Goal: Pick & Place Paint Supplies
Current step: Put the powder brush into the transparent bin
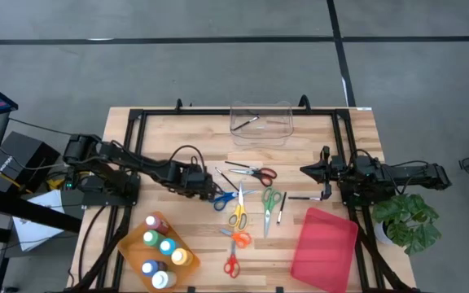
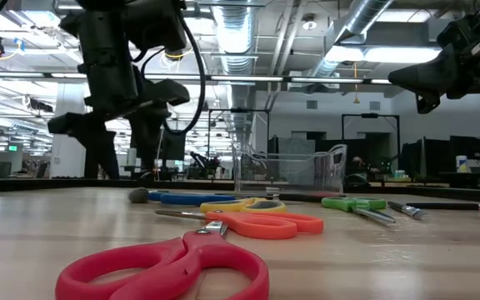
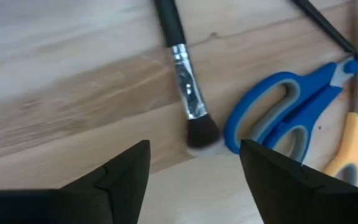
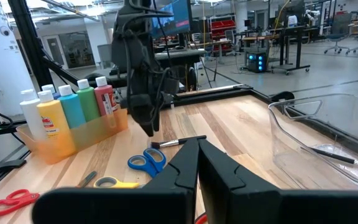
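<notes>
Hovering left gripper (image 3: 194, 171) open above brush (image 3: 188, 93) (untouched), bottle labels unreadable, right gripper (image 4: 197, 163) closed

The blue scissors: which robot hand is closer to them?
Left. The left gripper hovers open right beside the blue scissors, over a brush. The right gripper, shut, waits across the table past the other scissors.

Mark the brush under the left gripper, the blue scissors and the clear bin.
brush (image 3: 187, 93), left wrist view, on its silver ferrule.
blue scissors (image 3: 272, 121), left wrist view, on the blue handle loop.
clear bin (image 1: 260, 122), high view, on its see-through floor.
</notes>
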Tool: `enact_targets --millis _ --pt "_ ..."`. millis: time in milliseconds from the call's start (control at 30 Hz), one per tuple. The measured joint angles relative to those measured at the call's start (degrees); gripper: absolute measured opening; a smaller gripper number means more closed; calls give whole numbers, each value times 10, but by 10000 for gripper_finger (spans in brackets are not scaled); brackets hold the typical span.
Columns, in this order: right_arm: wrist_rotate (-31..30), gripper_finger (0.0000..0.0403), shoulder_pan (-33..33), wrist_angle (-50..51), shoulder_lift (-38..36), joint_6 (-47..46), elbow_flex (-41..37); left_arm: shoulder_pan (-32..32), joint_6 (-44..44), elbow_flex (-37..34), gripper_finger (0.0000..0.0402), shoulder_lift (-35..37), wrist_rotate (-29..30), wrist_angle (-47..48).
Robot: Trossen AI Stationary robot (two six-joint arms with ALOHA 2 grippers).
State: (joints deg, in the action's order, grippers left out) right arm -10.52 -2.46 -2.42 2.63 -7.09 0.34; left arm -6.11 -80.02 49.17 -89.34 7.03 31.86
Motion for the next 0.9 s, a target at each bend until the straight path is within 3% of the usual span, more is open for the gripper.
enact_targets --millis 133,633,900 --pt "0 8 0 0 0 0 0 -4 -14 -15 250 0 0 -51" --pt "0 8 0 0 0 0 0 -8 -12 -14 235 -72 -26 -65" --pt "0 8 0 0 0 0 0 -5 -15 -15 219 -54 -24 -37"
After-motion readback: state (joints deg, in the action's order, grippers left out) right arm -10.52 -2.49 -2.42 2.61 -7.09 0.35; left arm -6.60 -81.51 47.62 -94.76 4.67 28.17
